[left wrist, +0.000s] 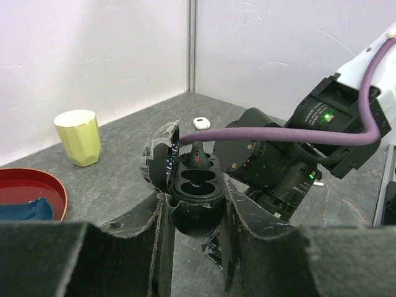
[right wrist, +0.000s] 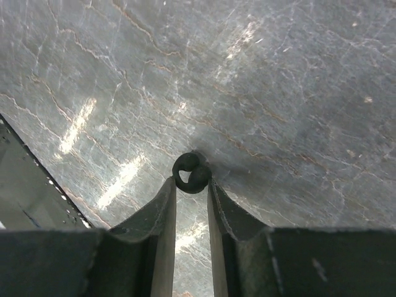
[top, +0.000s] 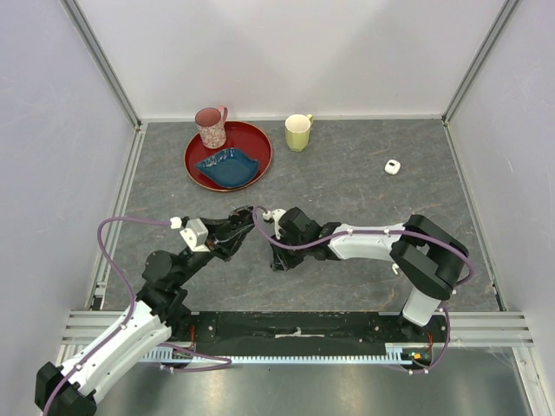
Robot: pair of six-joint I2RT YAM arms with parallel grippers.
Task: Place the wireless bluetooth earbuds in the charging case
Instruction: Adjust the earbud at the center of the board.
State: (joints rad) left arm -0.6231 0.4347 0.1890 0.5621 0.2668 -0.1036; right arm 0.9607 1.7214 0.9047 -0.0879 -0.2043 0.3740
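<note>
Setting: grey stone-look desk (top: 364,186) walled in white, a red tray (top: 201,170) and two mugs at the far side.
Step in hand: picking up an earbud from the desk, by the look of it.
Left tool (left wrist: 195,207): clamped tight on the dark charging case (left wrist: 197,185), lid swung open, its two wells facing up.
Right tool (right wrist: 192,185): narrowly parted, pinching a small dark earbud (right wrist: 197,162) at its tips.
Position: mid-desk, the tools nearly meet, the right one just right of the case.
Wells: whether either is filled cannot be told.
Next move: open the right tool, then close it again.
Far right: a small white object (top: 393,166) lies well apart.
</note>
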